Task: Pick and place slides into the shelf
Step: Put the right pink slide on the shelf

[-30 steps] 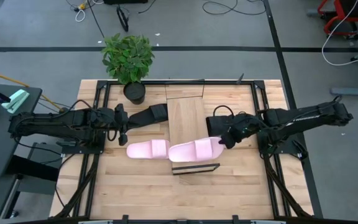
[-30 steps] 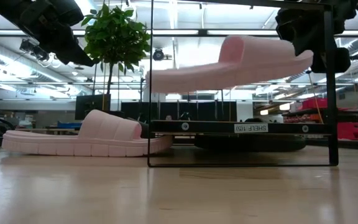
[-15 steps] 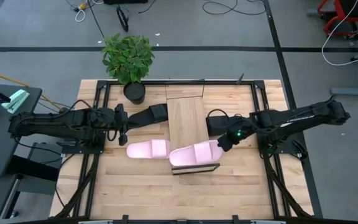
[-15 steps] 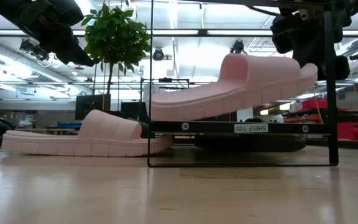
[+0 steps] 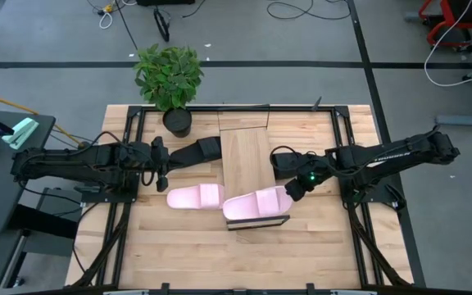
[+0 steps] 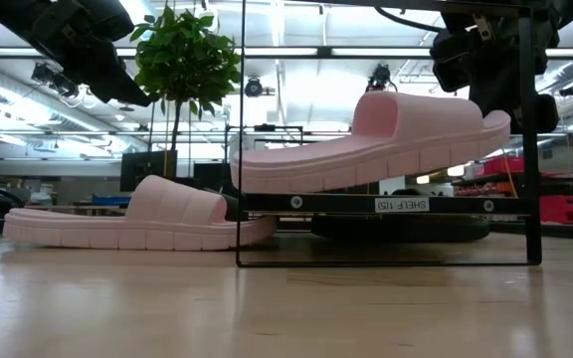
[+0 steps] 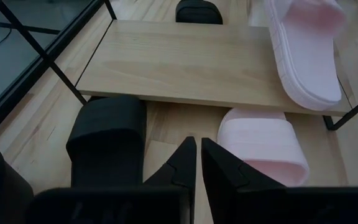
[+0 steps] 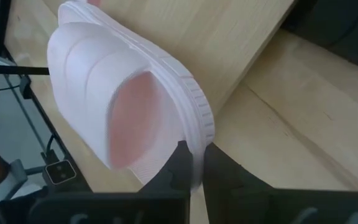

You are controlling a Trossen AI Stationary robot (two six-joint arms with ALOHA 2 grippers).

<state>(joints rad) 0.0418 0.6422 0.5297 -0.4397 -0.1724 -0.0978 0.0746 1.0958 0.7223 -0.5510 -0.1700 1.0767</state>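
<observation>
A pale pink slide [image 5: 255, 205] lies aslant across the near end of the shelf [image 5: 244, 156]. My right gripper [image 5: 290, 190] is shut on its strap end, at the shelf's right side. The second pink slide [image 5: 193, 197] lies flat on the table left of the shelf. One black slide [image 5: 195, 151] lies left of the shelf. The other black slide [image 5: 283, 159] lies right of it, partly under my right arm. My left gripper [image 5: 161, 170] hovers shut between the left black slide [image 7: 107, 134] and the pink slide on the table [image 7: 260, 143]. My right gripper [image 8: 197, 158] pinches the sole's rim [image 8: 194, 138] at the strap end of the pink slide between its two fingers. It comes from the table's right, slanting down. The slide is tilted: its left end [image 6: 252, 179] rests on the shelf board [image 6: 386, 203] and the held end [image 6: 490, 124] is raised.
A potted plant [image 5: 169, 78] stands at the table's far left, beyond the left black slide. Thin black uprights of the shelf frame [image 6: 531, 139] stand close to my right gripper. Bare tabletop [image 5: 244, 258] stretches near of the shelf.
My right gripper has come down and a little toward the table's near edge, still shut on the pink slide. The slide has sunk from hanging clear above the shelf until its free end rests on the board. The held end stays raised.
</observation>
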